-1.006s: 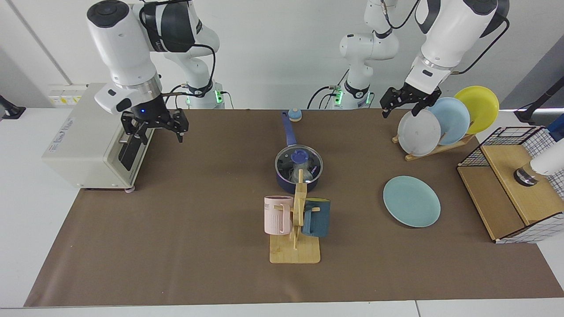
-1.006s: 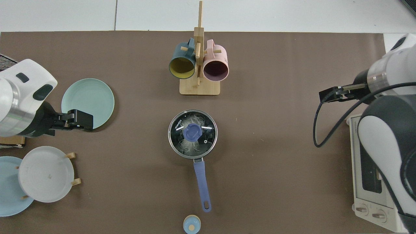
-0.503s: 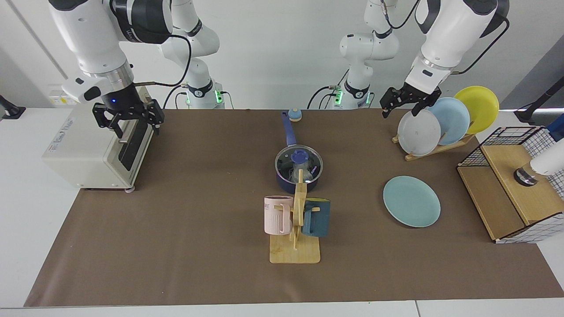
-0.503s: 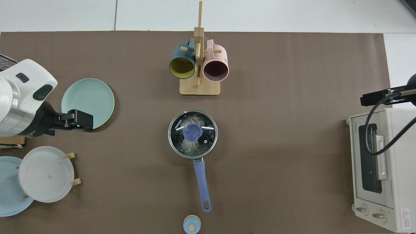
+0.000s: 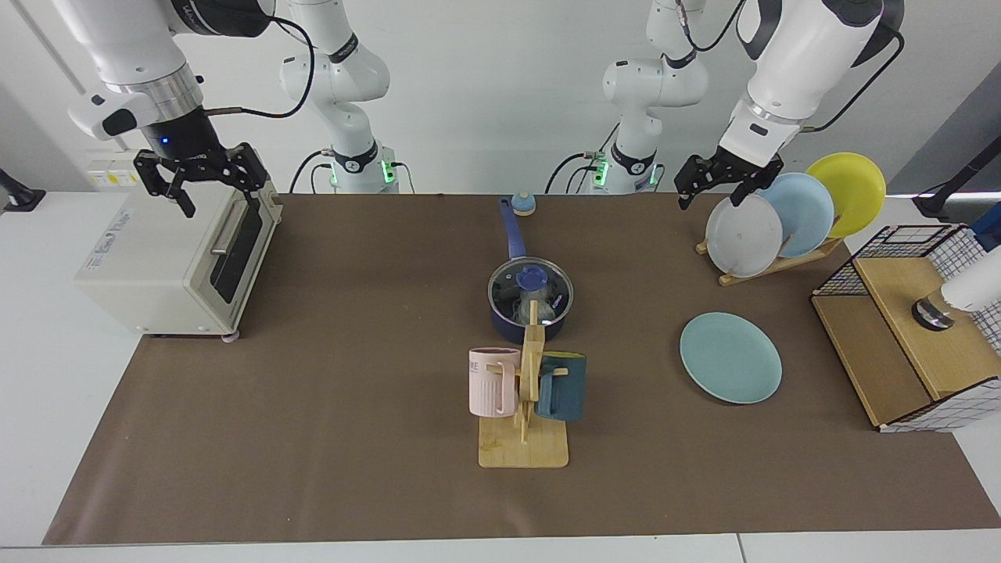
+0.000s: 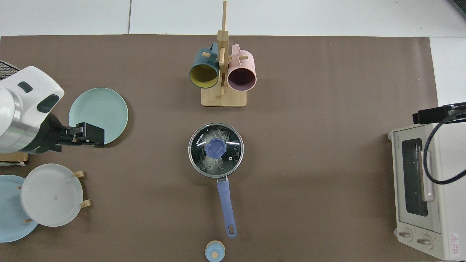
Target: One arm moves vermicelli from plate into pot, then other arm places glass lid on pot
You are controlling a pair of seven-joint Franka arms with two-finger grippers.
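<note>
Step in hand: both placements appear done, the arms clear of the centre
Pot: mid-mat, glass lid seated on it, vermicelli visible beneath the glass
Plate: bare, toward one end of the mat
Right gripper: raised over the toaster oven, fingers spread, holding nothing
Left gripper: waiting by the plate rack, fingers parted, empty
Next move: likely none beyond parking the arms
</note>
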